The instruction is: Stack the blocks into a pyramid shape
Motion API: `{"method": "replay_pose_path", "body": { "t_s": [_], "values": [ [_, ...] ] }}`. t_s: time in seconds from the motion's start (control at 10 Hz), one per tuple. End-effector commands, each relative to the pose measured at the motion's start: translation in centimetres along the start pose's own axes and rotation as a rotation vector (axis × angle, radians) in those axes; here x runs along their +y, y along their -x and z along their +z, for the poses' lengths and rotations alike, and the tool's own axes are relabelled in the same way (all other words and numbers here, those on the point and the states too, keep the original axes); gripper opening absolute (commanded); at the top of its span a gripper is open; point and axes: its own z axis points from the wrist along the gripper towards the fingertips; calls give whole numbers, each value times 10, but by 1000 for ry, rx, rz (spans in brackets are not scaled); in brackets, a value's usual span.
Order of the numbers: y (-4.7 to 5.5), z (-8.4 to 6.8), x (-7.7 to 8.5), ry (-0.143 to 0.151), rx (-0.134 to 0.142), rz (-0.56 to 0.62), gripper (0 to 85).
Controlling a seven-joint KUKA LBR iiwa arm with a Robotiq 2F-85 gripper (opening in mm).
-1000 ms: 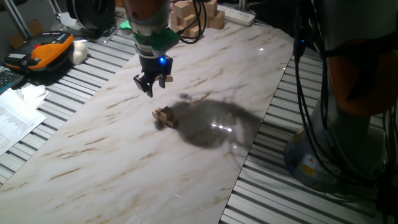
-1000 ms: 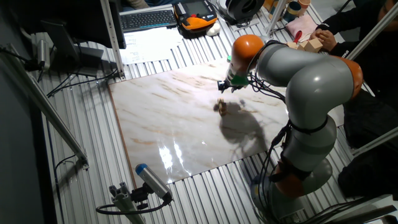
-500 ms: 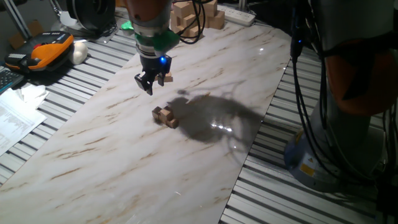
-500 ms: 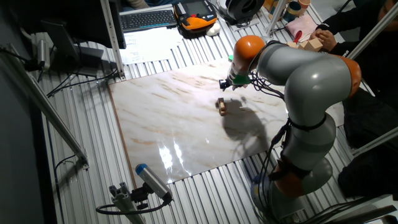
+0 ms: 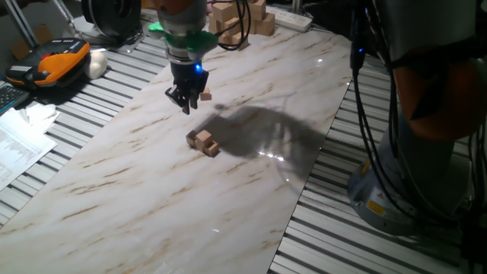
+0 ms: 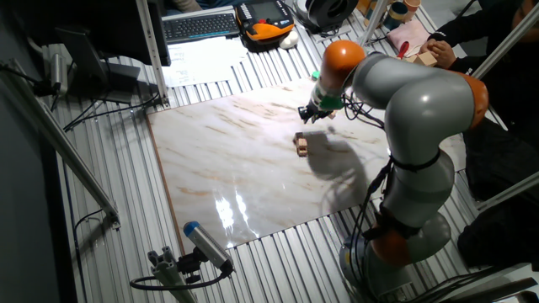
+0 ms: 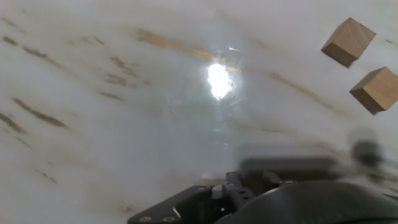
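Observation:
A small cluster of light-tan blocks (image 5: 202, 141) sits touching together mid-table, also seen as the cluster (image 6: 301, 144) in the other fixed view. My gripper (image 5: 185, 100) hovers above the marble, behind and to the left of the cluster, apart from it. Its fingers look open with nothing between them. One loose block (image 5: 205, 96) lies just right of the gripper. The hand view shows two separate cubes, one (image 7: 348, 41) above the other (image 7: 375, 89), at the upper right on bare marble. The fingers do not show clearly there.
The marble tabletop (image 5: 137, 198) is bordered by ribbed metal. A pile of larger pale wooden blocks (image 5: 240, 17) stands at the far end. An orange device (image 5: 53, 62) and papers (image 5: 19, 141) lie to the left. The robot base (image 5: 426, 152) stands at the right.
The gripper has barely moved. The cluster has not moved.

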Motion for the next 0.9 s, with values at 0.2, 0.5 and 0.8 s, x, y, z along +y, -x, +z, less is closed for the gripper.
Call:
{"method": "replay_pose_path", "body": {
  "t_s": [0.2,0.5,0.8],
  "values": [
    [0,0,0,-8,-1,105,170],
    [0,0,0,-35,-29,134,170],
    [3,0,-3,-38,-33,49,340]
  ]
}}
